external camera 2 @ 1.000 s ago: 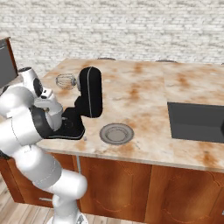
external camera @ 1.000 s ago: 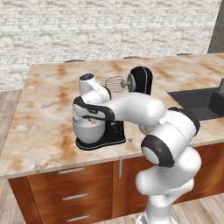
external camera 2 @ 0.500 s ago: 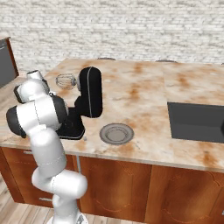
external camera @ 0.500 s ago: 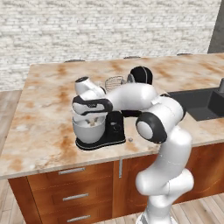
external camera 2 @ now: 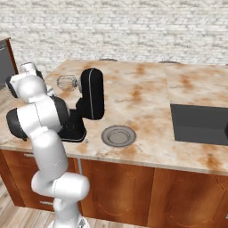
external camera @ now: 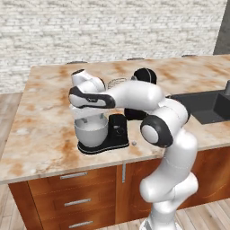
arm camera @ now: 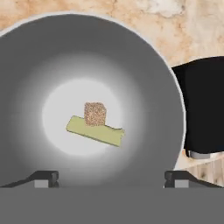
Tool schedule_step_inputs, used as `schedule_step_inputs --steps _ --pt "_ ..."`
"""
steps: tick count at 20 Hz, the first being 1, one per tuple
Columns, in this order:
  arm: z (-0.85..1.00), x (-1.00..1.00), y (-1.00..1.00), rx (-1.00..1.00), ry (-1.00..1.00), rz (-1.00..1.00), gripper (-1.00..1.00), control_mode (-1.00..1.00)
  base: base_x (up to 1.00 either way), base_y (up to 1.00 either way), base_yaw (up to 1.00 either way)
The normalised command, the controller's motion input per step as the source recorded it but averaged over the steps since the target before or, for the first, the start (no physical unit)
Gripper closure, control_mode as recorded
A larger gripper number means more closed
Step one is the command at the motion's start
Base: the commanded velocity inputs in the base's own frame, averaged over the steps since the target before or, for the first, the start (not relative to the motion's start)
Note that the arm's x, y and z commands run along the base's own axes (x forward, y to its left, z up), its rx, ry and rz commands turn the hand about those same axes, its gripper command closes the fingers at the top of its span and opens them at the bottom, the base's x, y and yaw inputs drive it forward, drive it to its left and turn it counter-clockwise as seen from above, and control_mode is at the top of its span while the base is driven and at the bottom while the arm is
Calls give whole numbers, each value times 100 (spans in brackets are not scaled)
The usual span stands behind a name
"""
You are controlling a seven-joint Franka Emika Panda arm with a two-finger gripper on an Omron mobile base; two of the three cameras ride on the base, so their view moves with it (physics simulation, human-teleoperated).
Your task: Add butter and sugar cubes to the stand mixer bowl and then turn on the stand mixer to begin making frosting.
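2 fingers (arm camera: 112, 178) (spread wide) point down into the stand mixer bowl (arm camera: 144, 65).

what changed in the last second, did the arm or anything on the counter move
The arm's elbow swung from low on the robot's left up and over to the right, folding above the counter, while the gripper opened over the round silver-grey metal stand mixer bowl, let the sugar cube go and rose. The glossy black stand mixer, the bowl, the flat round grey plate, and the yellow butter stick in the bowl stayed put, while the brown sugar cube dropped to the bottom of the bowl.
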Motion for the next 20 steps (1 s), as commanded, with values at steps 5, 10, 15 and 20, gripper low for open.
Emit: schedule_step_inputs --steps 5,10,15,20 --pt "56 -98 -49 3 0 -6 -100 -100 0 0 0" --pt "-9 -85 -100 2 0 -1 -100 -100 0 0 0" --pt "-15 -89 -100 9 -13 1 -100 -100 0 0 0" --pt "0 -33 -100 34 -20 9 -100 -100 0 0 0"
